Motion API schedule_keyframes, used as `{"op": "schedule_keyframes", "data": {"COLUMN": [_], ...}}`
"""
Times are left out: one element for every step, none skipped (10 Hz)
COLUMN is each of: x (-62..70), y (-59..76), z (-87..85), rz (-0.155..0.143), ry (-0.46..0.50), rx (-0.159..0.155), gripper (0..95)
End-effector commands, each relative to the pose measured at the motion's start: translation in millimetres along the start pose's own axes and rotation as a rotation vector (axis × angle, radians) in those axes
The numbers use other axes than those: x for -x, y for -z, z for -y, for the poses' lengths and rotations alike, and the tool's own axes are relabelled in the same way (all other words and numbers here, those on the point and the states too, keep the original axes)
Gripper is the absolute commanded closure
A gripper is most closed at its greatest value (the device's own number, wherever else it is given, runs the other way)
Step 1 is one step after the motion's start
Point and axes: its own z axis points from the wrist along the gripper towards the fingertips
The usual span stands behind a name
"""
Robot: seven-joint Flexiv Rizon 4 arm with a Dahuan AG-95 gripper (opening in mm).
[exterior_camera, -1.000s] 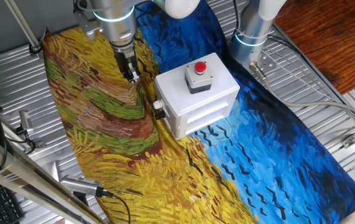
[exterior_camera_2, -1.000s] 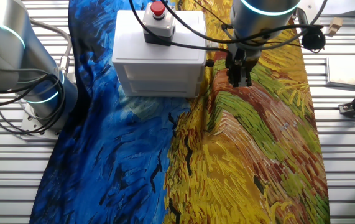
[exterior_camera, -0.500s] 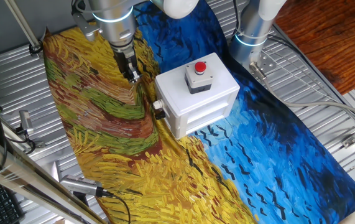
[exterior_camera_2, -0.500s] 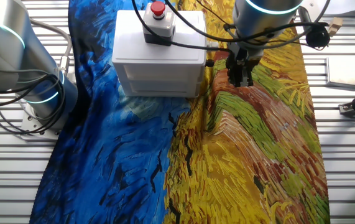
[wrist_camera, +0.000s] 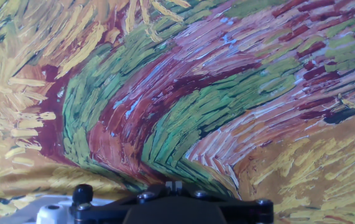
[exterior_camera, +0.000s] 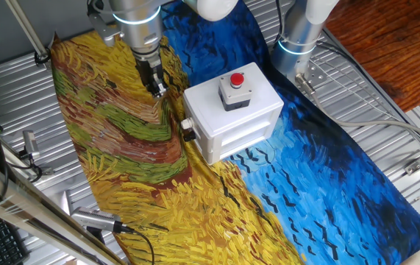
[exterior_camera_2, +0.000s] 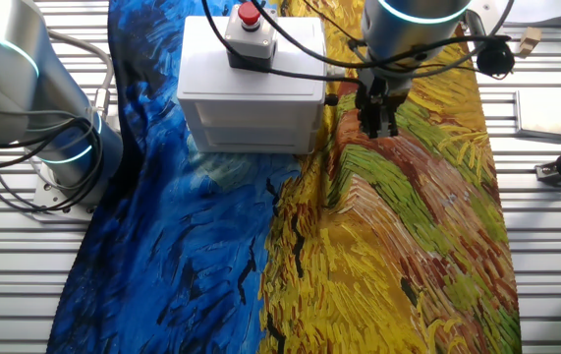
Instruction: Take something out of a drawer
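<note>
drawer (exterior_camera: 193, 134) shut, flush in white box (exterior_camera: 232, 118), only small dark knob poking out on side facing gripper (exterior_camera: 155, 87). block not visible, guessing inside. knob sits just beside and below jaws, toward box. jaws look pressed together, holding nothing, hanging over painted cloth (exterior_camera: 121, 147). red button (exterior_camera: 237, 79) on top, not the target.

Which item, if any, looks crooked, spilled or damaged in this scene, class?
Nothing looks broken or spilled. The painted yellow-and-blue cloth is rumpled into folds beside the white rectangular box, near its small dark side knob. The box looks shut, its red push button upright on top. The two-finger gripper hangs over the cloth.
</note>
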Motion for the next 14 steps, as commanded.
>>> {"op": "schedule_keyframes", "data": {"x": [1.2, 1.2, 1.2, 1.2, 1.2, 0.3, -1.6, -3.4, -2.3, -1.2, 0.9, 4.0, 6.6, 8.8], "y": [-0.2, -0.2, -0.2, -0.2, -0.2, 2.1, 4.3, 5.7, 6.4, 7.1, 7.5, 6.8, 5.3, 3.5], "z": [0.2, 0.2, 0.2, 0.2, 0.2, -4.3, -12.6, -29.7, -42.3, -52.7, -67.6, -76.7, -83.7, -90.1], "rz": [-0.010, -0.005, -0.006, -0.006, -0.006, -0.002, -0.001, -0.002, -0.003, 0.000, -0.002, -0.002, 0.001, 0.005], "ry": [0.086, 0.113, 0.147, 0.160, 0.158, 0.140, 0.127, 0.087, 0.049, 0.025, -0.015, -0.053, -0.088, -0.113], "rx": [0.059, 0.059, 0.057, 0.058, 0.058, 0.060, 0.060, 0.058, 0.060, 0.062, 0.057, 0.059, 0.062, 0.062], "gripper": [95.0, 95.0, 95.0, 95.0, 95.0, 95.0, 95.0, 95.0, 95.0, 95.0, 95.0, 95.0, 95.0, 95.0]}}
